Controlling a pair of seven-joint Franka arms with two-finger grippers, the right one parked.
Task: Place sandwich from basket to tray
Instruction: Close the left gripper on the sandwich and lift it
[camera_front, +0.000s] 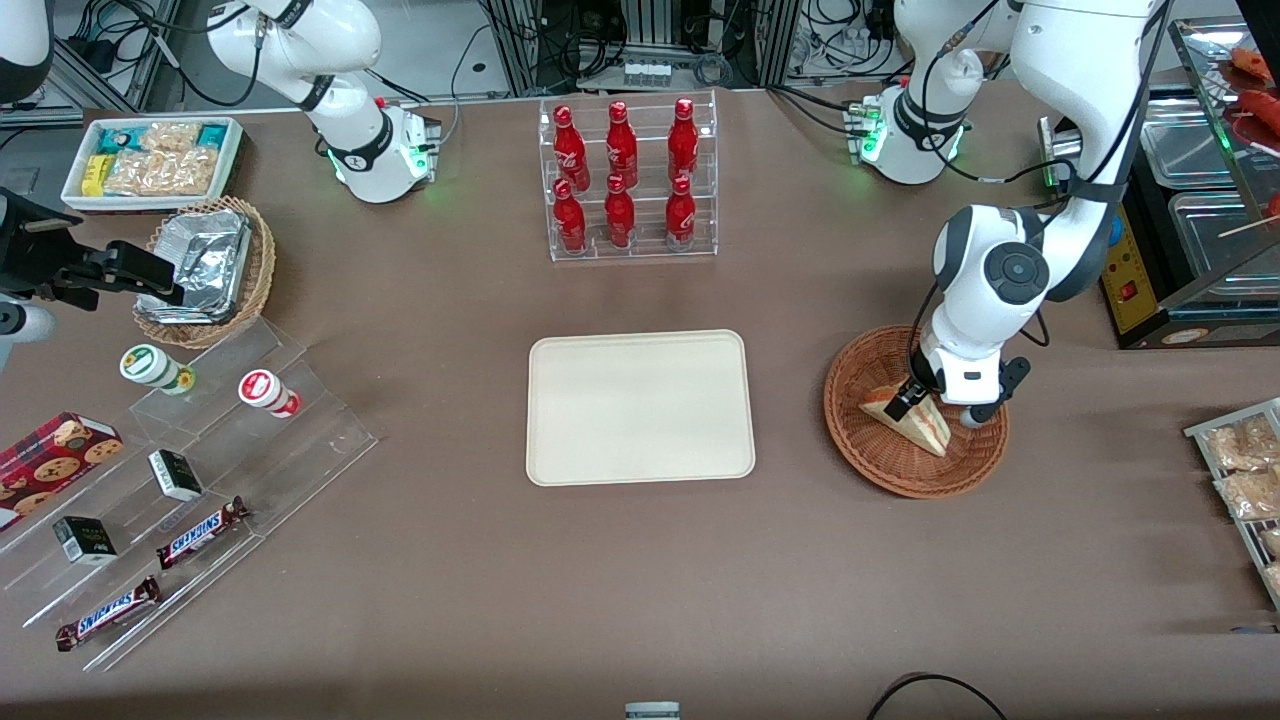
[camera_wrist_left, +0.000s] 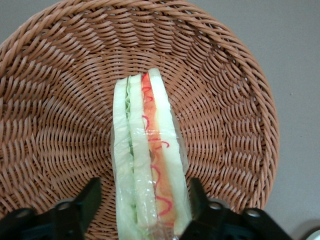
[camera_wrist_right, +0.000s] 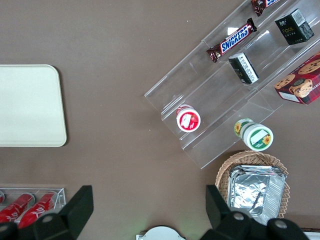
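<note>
The sandwich (camera_front: 922, 421) (camera_wrist_left: 147, 160), a plastic-wrapped wedge with green and orange filling on its cut edge, stands on edge in the reddish-brown wicker basket (camera_front: 880, 470) (camera_wrist_left: 60, 100) toward the working arm's end of the table. My left gripper (camera_front: 908, 400) (camera_wrist_left: 142, 200) is down inside the basket, open, with one black finger on each side of the sandwich. One finger (camera_wrist_left: 196, 195) touches the wrap; the other (camera_wrist_left: 90, 197) stands a little apart from it. The cream tray (camera_front: 640, 405) (camera_wrist_right: 27, 105) lies bare at the table's middle, beside the basket.
An acrylic rack of red bottles (camera_front: 630, 180) stands farther from the front camera than the tray. Toward the parked arm's end are a stepped acrylic display (camera_front: 200, 470), a tan basket of foil containers (camera_front: 205, 270) and a snack box (camera_front: 150, 160). Snack packets (camera_front: 1245, 480) lie at the working arm's end.
</note>
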